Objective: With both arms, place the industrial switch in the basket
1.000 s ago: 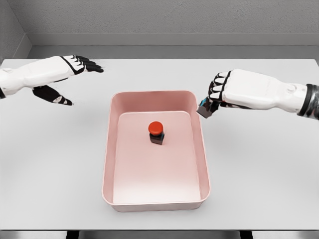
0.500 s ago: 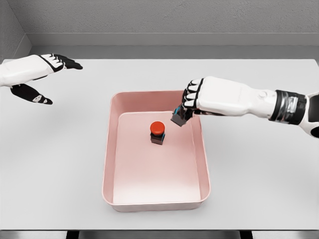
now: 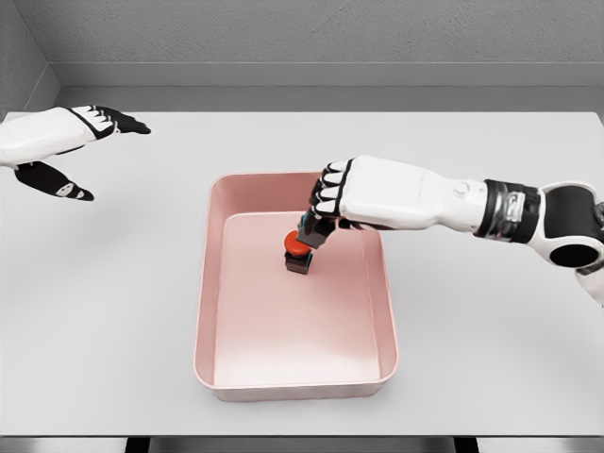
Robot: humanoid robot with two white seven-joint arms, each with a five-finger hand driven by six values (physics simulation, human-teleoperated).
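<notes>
Right hand (image 3: 330, 203): reaches in from the right over the far half of the basket, knuckles toward the camera, fingers curled down and closed around a small dark block.

Held switch (image 3: 312, 229): dark grey body with a trace of blue at its edge, hanging just below the right hand's fingertips. It sits tilted, its long axis slanting from upper right near the palm to lower left. Its upper end is hidden by the fingers, so whether it carries a button cannot be told.

Second switch (image 3: 296, 255): stands upright on the basket floor directly under and slightly left of the right hand, red round button facing up, dark body below. Its long axis is vertical. The held switch's lower end overlaps the red button; whether they touch cannot be told.

Basket (image 3: 298, 385): pink rectangular tray with raised walls and rounded corners, its long side running away from the camera. The right hand is above its far centre, inside the rim line; the near half lies well in front of the hand.

Left hand (image 3: 71, 151): far to the left of the right hand and well clear of the basket, held above the table, fingers extended and spread with the thumb apart below, grasping nothing.

Table (image 3: 491, 340): flat white surface under the basket and both arms.
</notes>
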